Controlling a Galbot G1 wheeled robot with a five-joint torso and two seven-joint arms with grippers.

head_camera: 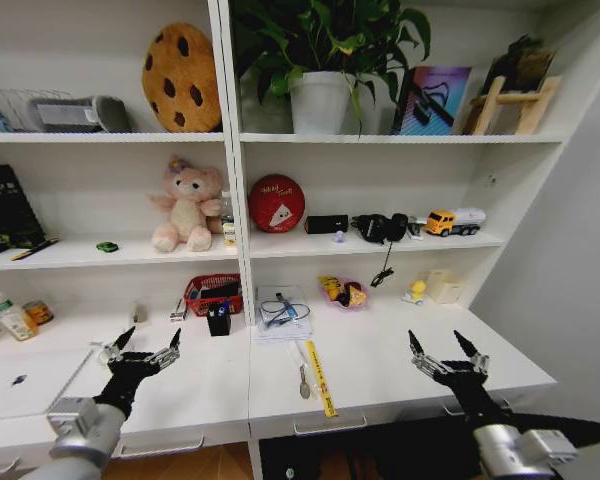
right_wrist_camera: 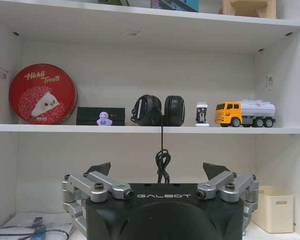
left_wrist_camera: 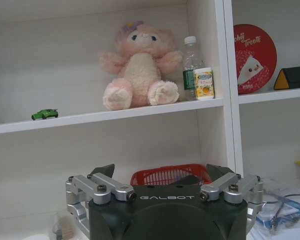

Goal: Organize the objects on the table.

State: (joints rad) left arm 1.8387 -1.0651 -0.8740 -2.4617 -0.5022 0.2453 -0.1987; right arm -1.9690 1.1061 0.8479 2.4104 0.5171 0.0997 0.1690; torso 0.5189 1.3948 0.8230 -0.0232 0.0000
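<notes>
The silver laptop (head_camera: 20,380) lies closed at the left end of the white table (head_camera: 380,360). A tiny green toy car (head_camera: 107,246) (left_wrist_camera: 44,114) stands on the shelf above it, left of the pink plush bear. A small jar (left_wrist_camera: 204,83) with a green and yellow label sits on that shelf beside a water bottle. My left gripper (head_camera: 152,335) (left_wrist_camera: 161,172) hovers open above the table, right of the laptop, holding nothing. Over the table's right part, my right gripper (head_camera: 436,340) (right_wrist_camera: 157,170) is open and holds nothing.
On the table are a red basket (head_camera: 213,293), a black pen holder (head_camera: 218,320), a yellow ruler (head_camera: 320,378), a spoon (head_camera: 303,380), papers with a cable (head_camera: 282,312) and a cream box (head_camera: 443,287). A bottle (head_camera: 10,316) stands far left. Headphones (right_wrist_camera: 158,110) hang their cord off the shelf.
</notes>
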